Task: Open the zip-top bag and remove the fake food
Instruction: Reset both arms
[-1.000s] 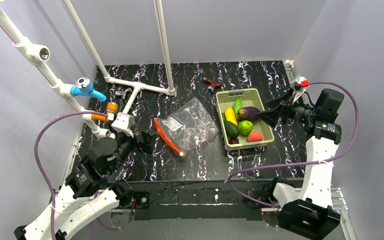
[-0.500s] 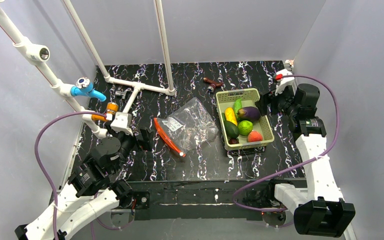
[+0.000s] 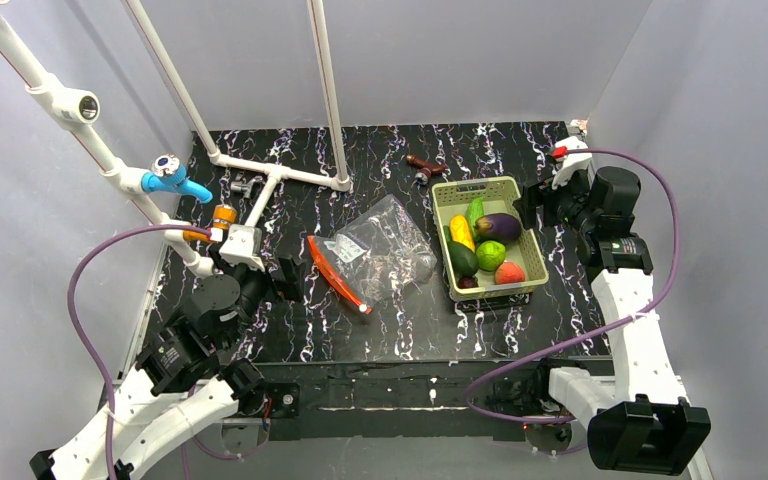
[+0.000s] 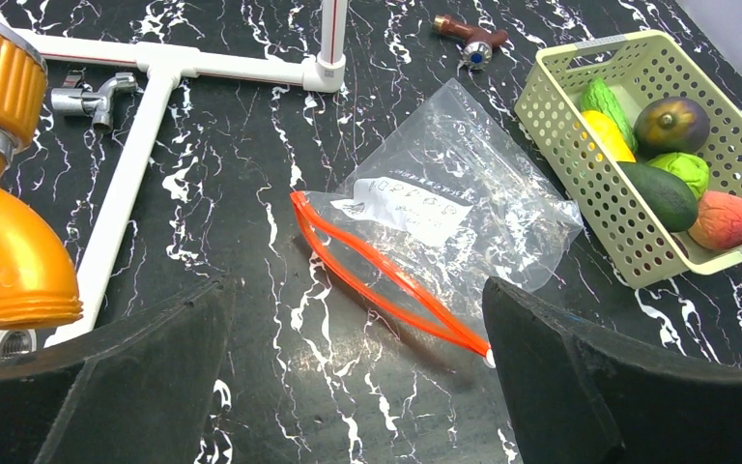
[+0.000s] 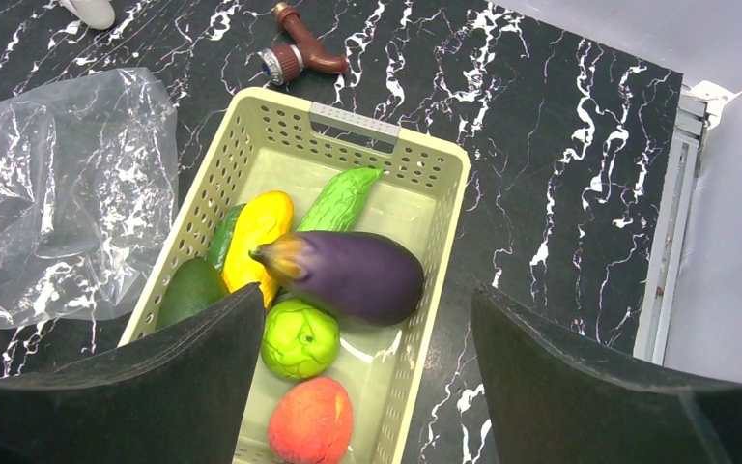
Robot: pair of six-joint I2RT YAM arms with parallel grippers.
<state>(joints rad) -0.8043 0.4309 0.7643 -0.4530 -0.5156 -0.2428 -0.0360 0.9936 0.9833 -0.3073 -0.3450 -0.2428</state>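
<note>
Your job looks all but finished. The bag (image 3: 380,250) lies flat on the surface (image 3: 390,320) between the two arms. Its orange zipper strip (image 4: 386,280) is parted into a narrow loop, so the mouth is open, and through the clear plastic you see nothing but crinkles and a paper label. The fake food (image 5: 309,290) sits in the yellow-green basket (image 5: 353,121) just to the right of the bag. In there you can count a purple eggplant (image 5: 343,274), a green cucumber (image 5: 340,198), a yellow piece (image 5: 256,227), a dark avocado (image 5: 191,290), a green round fruit (image 5: 299,338) and a red-orange tomato (image 5: 311,420). Your left hand (image 3: 285,272) hangs released to the left of the bag, near the zipper end, with its fingers spread wide and touching nothing. Your right hand (image 3: 530,205) hovers by the far right side of the basket, also released and empty, looking down on the food. As far as these views show, no piece is left in the bag and none lies loose on the surface. What remains, if anything, is a quick check that the bag is truly empty and then parking the arms.
</note>
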